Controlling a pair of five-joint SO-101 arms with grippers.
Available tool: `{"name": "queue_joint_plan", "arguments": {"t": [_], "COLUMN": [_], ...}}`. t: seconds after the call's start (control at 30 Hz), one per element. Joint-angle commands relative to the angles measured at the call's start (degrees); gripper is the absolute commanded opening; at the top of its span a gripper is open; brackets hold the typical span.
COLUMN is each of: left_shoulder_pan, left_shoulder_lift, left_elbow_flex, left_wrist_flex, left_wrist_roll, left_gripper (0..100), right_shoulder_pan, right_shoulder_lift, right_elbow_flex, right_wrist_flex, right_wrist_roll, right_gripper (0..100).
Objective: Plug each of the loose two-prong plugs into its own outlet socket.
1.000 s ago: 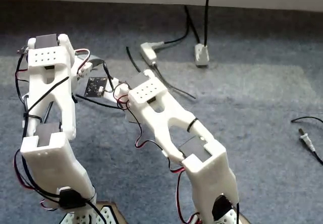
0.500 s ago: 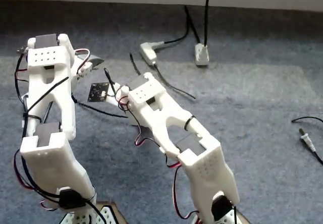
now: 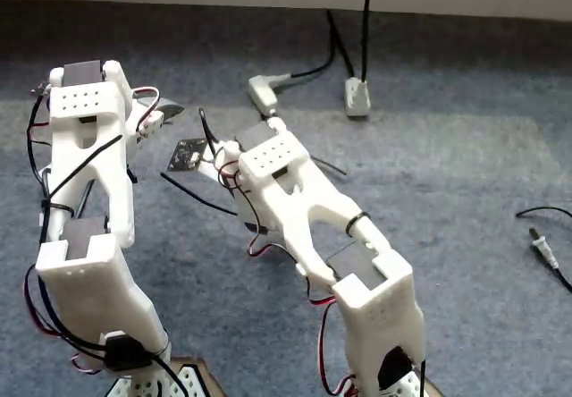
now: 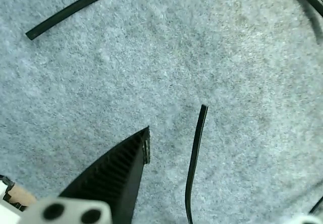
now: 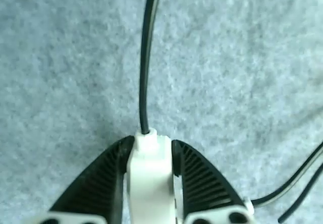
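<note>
My right gripper (image 5: 149, 144) is shut on a white two-prong plug (image 5: 149, 168), whose black cable (image 5: 146, 57) runs away over the grey carpet. In the high view the right arm's wrist (image 3: 268, 157) covers the plug at mid-table. Two white outlet sockets (image 3: 262, 93) (image 3: 357, 97) lie behind it, each with a black lead to the back. Another loose plug (image 3: 542, 247) lies at the far right edge. My left gripper (image 3: 164, 111) hangs open at the left. One black finger (image 4: 123, 163) stands over the carpet beside a loose cable end (image 4: 202, 109).
Grey carpet (image 3: 447, 173) covers the table, open between the sockets and the far-right plug. Thin black cables (image 3: 192, 193) trail between the two arms. A second black cable (image 4: 75, 7) crosses the left wrist view. The pale wall runs along the back.
The right arm has shifted a little to the right, carrying the plug; its trailing cable moved with it. The left arm has stayed still.
</note>
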Motion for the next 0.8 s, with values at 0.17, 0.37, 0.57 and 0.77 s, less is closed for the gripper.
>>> {"name": "queue_joint_plan", "arguments": {"t": [0.17, 0.37, 0.57, 0.77], "left_shoulder_pan": [0.31, 0.4, 0.4, 0.4], "left_shoulder_lift": [-0.31, -0.31, -0.31, -0.22], "left_elbow_flex": [-0.22, -0.22, -0.13, 0.4], "left_wrist_flex": [-0.53, -0.53, -0.53, -0.53], "left_wrist_roll": [0.62, 0.62, 0.62, 0.62], "left_gripper": [54, 54, 54, 54], "right_shoulder_pan": [17.63, 30.55, 36.97, 36.09], "right_shoulder_lift": [-18.07, -25.45, -19.74, -9.63], "right_elbow_flex": [-0.92, -0.92, -0.75, -0.92], "right_wrist_flex": [3.3, -10.15, -36.44, -57.1], "right_wrist_roll": [-0.53, 6.51, 6.51, 6.59], "right_gripper": [0.9, 0.9, 0.9, 0.9]}}
